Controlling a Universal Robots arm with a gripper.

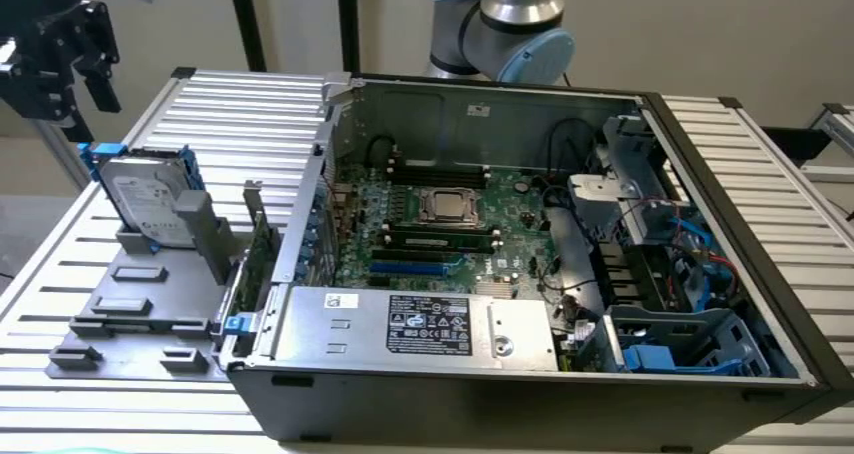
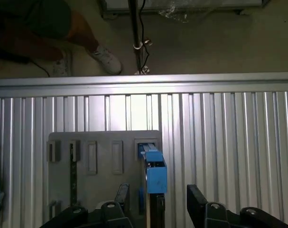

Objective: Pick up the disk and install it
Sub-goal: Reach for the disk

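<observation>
— Ribbed aluminium worktop (image 1: 787, 174) carried everything, yes? Where was the disk (image 1: 140, 199)?
— It stood on edge in the grey fixture (image 1: 134, 304), on the exterior view's left of the open computer case (image 1: 534, 414), a blue rail (image 2: 155, 173) along its top.
— And the tool (image 2: 158, 195)?
— It hung above the disk, jaws spread wide, both fingers higher than the blue rail, gripping nothing.
— Touching it?
— No, apart from it in the exterior view.
</observation>
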